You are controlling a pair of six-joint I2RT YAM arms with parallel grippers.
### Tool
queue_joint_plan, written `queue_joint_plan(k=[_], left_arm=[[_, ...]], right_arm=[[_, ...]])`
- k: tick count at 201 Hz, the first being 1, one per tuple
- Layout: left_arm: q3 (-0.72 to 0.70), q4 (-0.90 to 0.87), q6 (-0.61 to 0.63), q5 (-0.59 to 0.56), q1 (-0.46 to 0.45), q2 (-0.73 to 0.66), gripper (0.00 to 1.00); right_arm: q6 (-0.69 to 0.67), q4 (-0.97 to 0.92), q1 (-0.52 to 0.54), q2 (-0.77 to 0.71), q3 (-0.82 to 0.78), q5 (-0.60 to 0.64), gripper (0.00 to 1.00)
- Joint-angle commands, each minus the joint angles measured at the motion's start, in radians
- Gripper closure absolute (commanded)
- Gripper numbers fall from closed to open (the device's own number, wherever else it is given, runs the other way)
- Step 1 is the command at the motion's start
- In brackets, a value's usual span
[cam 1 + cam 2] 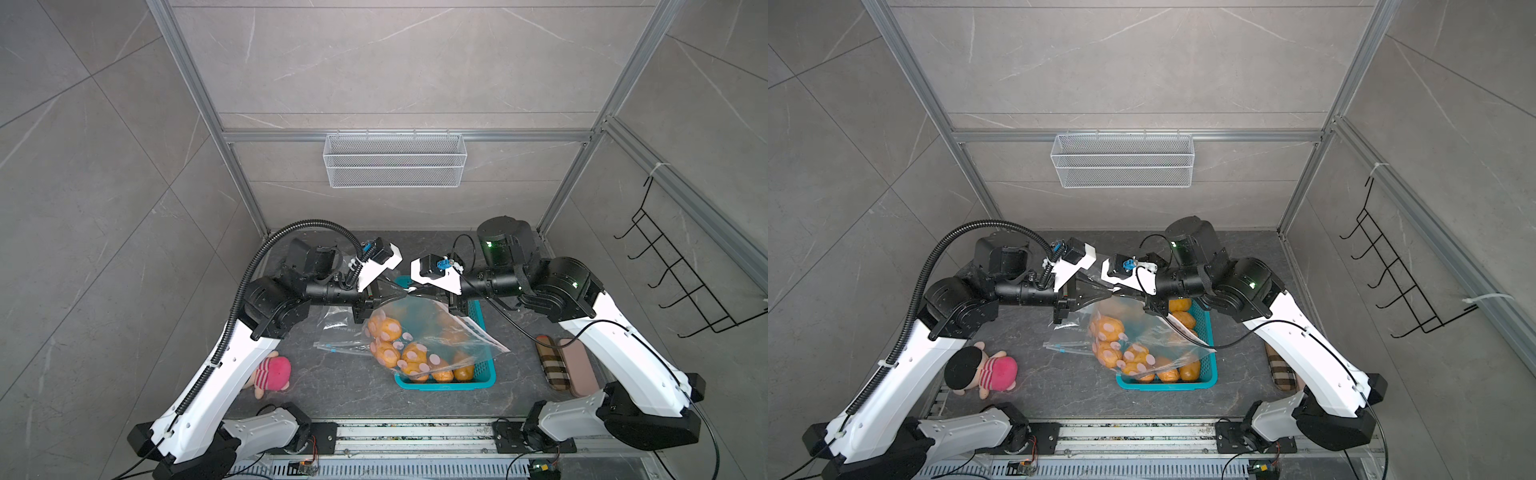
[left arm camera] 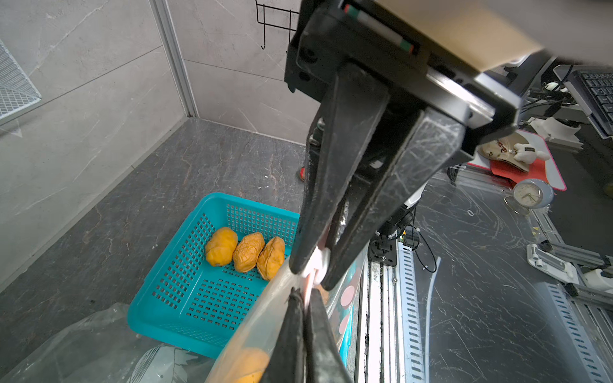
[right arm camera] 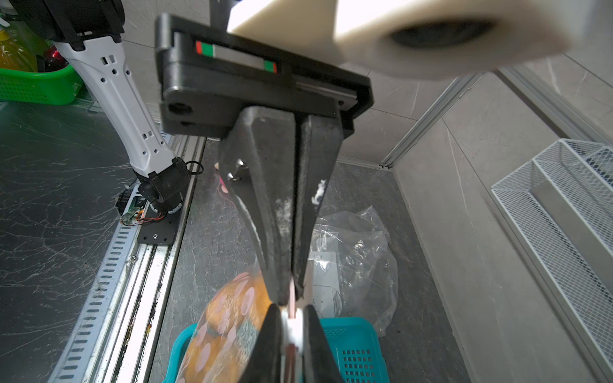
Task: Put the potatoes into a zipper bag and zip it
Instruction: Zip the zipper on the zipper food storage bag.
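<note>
The zipper bag is held up over the basket, with several potatoes inside it and others left in the basket. Zipping is judged to be in hand. The left gripper is clamped on the bag's top edge and the right gripper is closed on the slider, which must next be drawn along. The dark stone table is enclosed by grey tiled walls.

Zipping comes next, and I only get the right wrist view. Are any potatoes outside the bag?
Observer: Yes. Several potatoes lie loose in the teal basket, outside the zipper bag.
Operator: Anything beside my right arm?
Observer: A plaid pouch lies on the table next to it.
Operator: And on the other side?
Observer: A pink plush toy lies by the left arm.
</note>
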Motion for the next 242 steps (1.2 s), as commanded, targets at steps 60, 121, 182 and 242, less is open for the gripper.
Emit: queue_joint_plan(k=[60, 121, 182, 242], left_arm=[[0.237, -0.118, 0.026, -0.054, 0.001, 0.002, 1.00], [0.280, -0.141, 0.012, -0.144, 0.001, -0.054, 1.00], [0.281, -0.164, 0.001, -0.222, 0.002, -0.106, 1.00], [0.282, -0.190, 0.008, -0.306, 0.001, -0.145, 1.00]], right_arm=[[0.036, -0.054, 0.020, 0.077, 0.189, -0.028, 0.98], [0.057, -0.066, 0.024, 0.103, 0.256, -0.062, 0.98], [0.036, -0.107, 0.024, 0.086, 0.211, -0.060, 0.99], [0.035, -0.109, 0.023, 0.049, 0.135, -0.064, 0.99]])
